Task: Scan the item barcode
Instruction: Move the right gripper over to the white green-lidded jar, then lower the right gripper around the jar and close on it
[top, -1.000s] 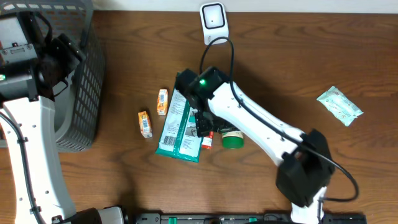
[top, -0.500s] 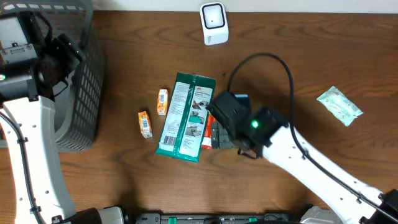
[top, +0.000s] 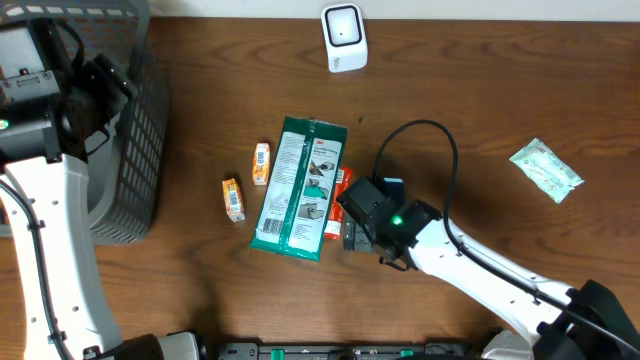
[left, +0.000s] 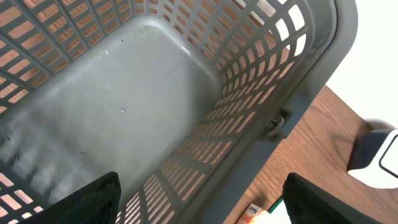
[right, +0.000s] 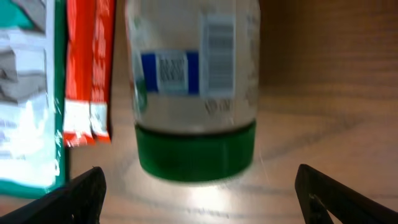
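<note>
A clear bottle (right: 196, 87) with a green cap (right: 196, 152) lies on the wooden table, its barcode (right: 219, 40) facing up beside a blue label. My right gripper (right: 199, 199) hangs open just above it, with the cap a little ahead of the black fingertips (right: 81, 196) and nothing between them. In the overhead view the right gripper (top: 358, 232) covers most of the bottle. The white scanner (top: 343, 37) stands at the table's far edge. My left gripper (left: 202, 205) is open and empty over the grey basket (left: 124, 99).
A green wipes packet (top: 297, 187) and a red-orange stick pack (top: 337, 200) lie just left of the bottle. Two small orange boxes (top: 233, 199) (top: 261, 163) sit further left, near the basket (top: 130, 150). A pale green sachet (top: 546, 169) lies at the right.
My right arm has pulled back from over the wipes packet toward the front right and now hangs over the bottle, its jaws a little wider. The left arm has not moved.
</note>
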